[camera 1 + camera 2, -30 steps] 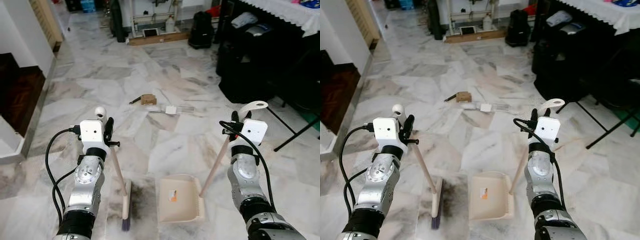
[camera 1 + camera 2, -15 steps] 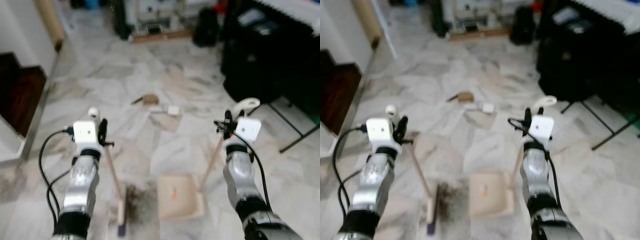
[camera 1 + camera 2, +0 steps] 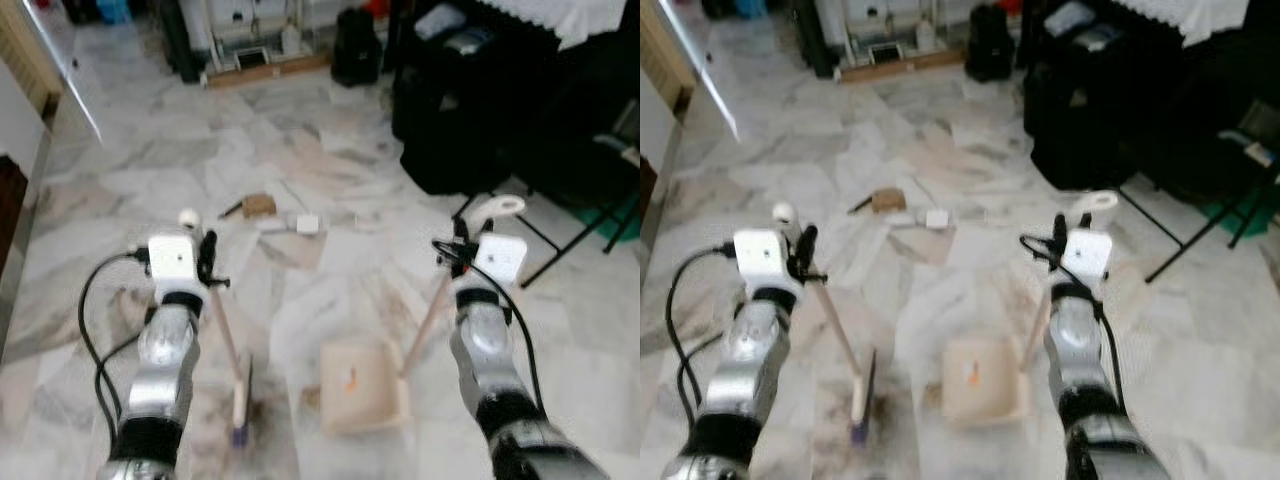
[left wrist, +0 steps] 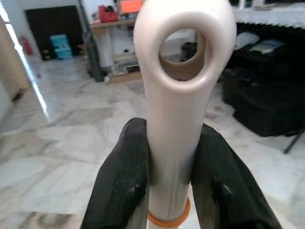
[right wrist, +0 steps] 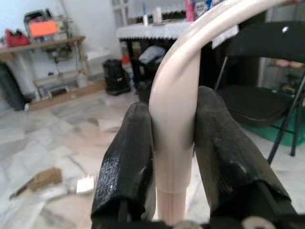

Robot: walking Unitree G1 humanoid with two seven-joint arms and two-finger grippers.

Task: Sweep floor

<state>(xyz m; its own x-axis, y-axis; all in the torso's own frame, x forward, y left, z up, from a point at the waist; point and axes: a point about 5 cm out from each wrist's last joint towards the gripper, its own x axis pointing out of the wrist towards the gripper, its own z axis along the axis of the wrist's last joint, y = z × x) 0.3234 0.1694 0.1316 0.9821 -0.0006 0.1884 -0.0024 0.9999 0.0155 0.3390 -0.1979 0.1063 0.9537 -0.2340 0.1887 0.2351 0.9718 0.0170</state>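
My left gripper (image 3: 207, 264) is shut on the pale broom handle (image 4: 177, 109), black fingers (image 4: 125, 181) on either side of it. The broom head (image 3: 240, 398) rests on the marble floor over a dusty dark patch. My right gripper (image 3: 458, 252) is shut on the dustpan handle (image 5: 172, 119), which slants down to the beige dustpan (image 3: 358, 388) lying flat beside the broom head. Ahead on the floor lie a brown scrap (image 3: 259, 204), a dark stick (image 3: 231, 210) and a white scrap (image 3: 307, 222).
Black bags and furniture (image 3: 470, 110) crowd the right side, with folding chair legs (image 3: 525, 240) near my right arm. A wooden plank (image 3: 265, 68) and shelving stand at the far end. A wall corner (image 3: 20, 120) is on the left.
The camera has swung, so the whole scene has shifted left and is slightly blurred. Both grippers keep their holds, and broom and dustpan stay side by side.
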